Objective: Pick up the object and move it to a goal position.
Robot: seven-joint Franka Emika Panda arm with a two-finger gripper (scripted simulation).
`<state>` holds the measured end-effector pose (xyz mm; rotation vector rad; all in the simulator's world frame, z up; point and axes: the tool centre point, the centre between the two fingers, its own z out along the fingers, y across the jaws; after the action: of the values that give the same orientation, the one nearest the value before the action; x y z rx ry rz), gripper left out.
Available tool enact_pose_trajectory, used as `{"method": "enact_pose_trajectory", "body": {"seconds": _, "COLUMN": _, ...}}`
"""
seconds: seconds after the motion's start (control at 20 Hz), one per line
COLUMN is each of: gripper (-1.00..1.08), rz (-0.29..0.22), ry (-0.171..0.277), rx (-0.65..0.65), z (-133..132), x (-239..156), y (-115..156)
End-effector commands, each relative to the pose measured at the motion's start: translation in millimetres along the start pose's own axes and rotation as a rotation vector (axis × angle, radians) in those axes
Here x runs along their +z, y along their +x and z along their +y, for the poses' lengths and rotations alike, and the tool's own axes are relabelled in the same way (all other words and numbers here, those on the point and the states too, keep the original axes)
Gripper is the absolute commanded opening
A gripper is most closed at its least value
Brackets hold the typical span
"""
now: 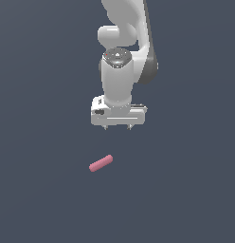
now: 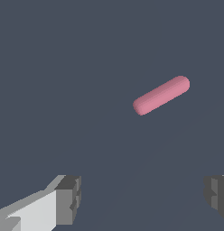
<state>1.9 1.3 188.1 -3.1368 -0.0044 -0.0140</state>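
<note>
Surface: plain dark grey-blue table (image 1: 39, 199) filling both views, nothing marking it.
Arm: white Panda arm (image 1: 120, 71) reaching straight down from the top of the exterior view, wrist vertical.
Gripper: gripper (image 1: 118, 127) hangs above the table, its fingers (image 2: 68, 198) spread wide with nothing between them.
Object: pink cylinder (image 1: 101, 163) lies flat on the table, set diagonally, apart from the gripper and toward the exterior view's left of it.

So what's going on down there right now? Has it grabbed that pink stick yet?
Gripper open, holding nothing, above the floor. Pink stick lies flat, untouched, not between the fingers. Nothing seen in the way.
</note>
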Motion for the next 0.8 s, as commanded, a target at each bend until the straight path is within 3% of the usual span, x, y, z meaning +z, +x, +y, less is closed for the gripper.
{"method": "enact_pose_trajectory", "body": {"seconds": 0.0, "gripper": 1.00, "rz": 0.000, "ry": 0.000, "rx": 0.000, "z": 0, "x": 0, "y": 0}}
{"method": "enact_pose_trajectory", "body": {"seconds": 0.75, "gripper": 1.00, "rz": 0.010, "ry": 0.013, "rx": -0.008, "z": -10, "x": -11, "y": 6}}
